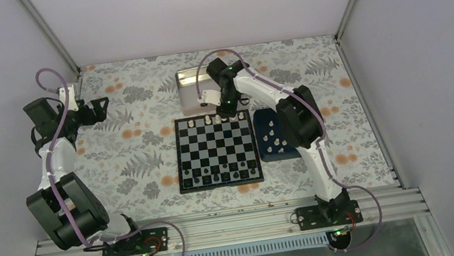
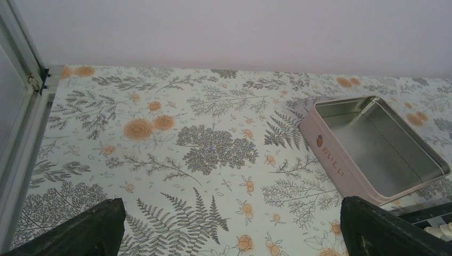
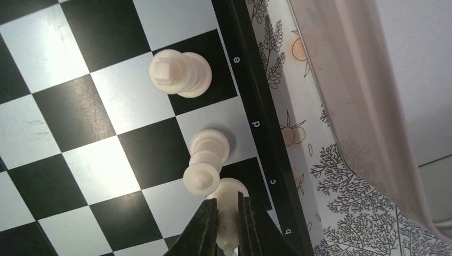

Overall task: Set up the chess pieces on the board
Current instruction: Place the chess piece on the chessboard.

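While the left jaws hang spread wide over the far left of the floral tabletop (image 1: 146,147), well apart from everything else, the top view shows the right jaws down at the far edge of the board (image 1: 217,150), which lies flat in the middle. White chess pieces (image 1: 216,121) stand along its far row and small dark pieces (image 1: 221,178) along its near row. More white pieces (image 1: 272,136) lie in a dark blue tray (image 1: 264,155) just right of the board, and a silver tray (image 1: 188,93) sits just beyond its far edge.

From the left wrist, two black fingers (image 2: 80,229) show at the bottom corners, far apart, with only tabletop between them. The silver tray, pink on its outer wall, is to the right.

From the right wrist, the right jaws are clamped on a cream piece (image 3: 229,192) at the edge-row square by the letter c. A second cream piece (image 3: 208,154) stands just beside it by d, and a third cream piece (image 3: 181,72) by e.
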### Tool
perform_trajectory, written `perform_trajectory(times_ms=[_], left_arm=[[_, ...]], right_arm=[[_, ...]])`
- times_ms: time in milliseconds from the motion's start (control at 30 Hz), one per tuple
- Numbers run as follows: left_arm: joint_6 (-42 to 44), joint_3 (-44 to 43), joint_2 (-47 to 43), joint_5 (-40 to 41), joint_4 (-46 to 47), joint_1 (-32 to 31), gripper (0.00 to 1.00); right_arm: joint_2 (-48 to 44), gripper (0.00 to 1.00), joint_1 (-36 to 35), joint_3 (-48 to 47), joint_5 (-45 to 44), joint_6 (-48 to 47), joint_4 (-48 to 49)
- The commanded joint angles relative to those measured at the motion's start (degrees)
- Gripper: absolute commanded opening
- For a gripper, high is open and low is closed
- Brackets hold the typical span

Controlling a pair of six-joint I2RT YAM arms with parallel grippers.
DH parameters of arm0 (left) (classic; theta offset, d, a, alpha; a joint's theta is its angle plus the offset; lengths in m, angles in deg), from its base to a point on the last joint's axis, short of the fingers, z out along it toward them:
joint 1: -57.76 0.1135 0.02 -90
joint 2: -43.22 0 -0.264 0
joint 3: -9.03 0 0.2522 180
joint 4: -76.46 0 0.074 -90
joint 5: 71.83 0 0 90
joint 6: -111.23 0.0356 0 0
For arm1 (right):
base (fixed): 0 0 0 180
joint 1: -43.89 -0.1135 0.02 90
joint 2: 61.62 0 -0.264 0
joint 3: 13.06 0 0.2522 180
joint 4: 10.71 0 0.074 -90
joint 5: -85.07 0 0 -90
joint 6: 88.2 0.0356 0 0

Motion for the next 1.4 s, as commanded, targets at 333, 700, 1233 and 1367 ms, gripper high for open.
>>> perform_trajectory(times_ms=[333, 700, 1233, 1367], left_arm=[[0.7, 0.6, -0.2, -1.5, 0.3, 0.3, 1.0], [0.7, 0.7, 0.0, -1.7, 0.6, 0.4, 1.0], [0.6, 0.7, -0.1, -1.6, 0.6, 0.5, 1.0], [0.6, 0.6, 0.0, -1.7, 0.5, 0.6, 1.0]], right_arm=[[1.3, 0.1, -0.1, 0.7, -1.1, -0.4, 0.5], [1.9, 0.1, 1.0, 1.6, -1.2, -0.4, 0.9], [0.4, 0.29, 1.5, 1.8, -1.6, 0.0, 2.8], [-2.5, 0.35, 2.1, 1.5, -1.3, 0.1, 2.2]])
